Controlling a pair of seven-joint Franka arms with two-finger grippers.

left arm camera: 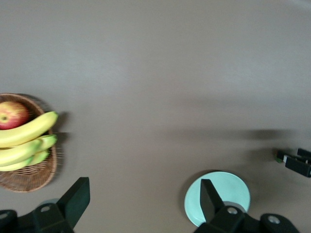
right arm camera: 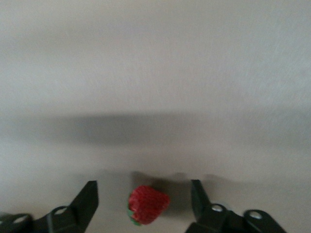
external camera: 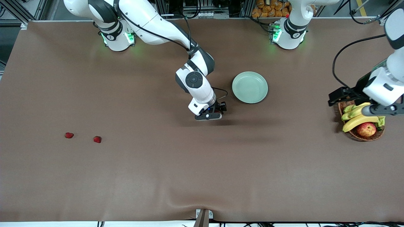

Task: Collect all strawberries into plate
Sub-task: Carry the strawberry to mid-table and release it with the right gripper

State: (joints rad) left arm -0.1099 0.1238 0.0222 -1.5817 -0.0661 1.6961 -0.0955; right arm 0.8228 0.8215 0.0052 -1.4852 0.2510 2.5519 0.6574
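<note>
The brown surface (external camera: 202, 164) has wide bare stretches along its edge nearest the front camera and around the middle, so both arms have room to move. The right hand (external camera: 210, 114) hangs low over the surface just beside the plate (external camera: 250, 87), on the side toward the right arm's end and a little nearer the front camera; its fingers (right arm camera: 87, 199) stand wide apart, gripping nothing. One strawberry (right arm camera: 147, 204), bright red and dimpled with a bit of green cap, sits between those spread fingers, touching neither. The pale mint plate holds nothing. Two more strawberries (external camera: 69, 135) (external camera: 97, 139) lie close together well off toward the right arm's end. The left hand (left arm camera: 141, 204) moves with fingers wide over the wicker basket (external camera: 366, 135) of bananas (external camera: 358, 121) and an apple (external camera: 366, 129).
</note>
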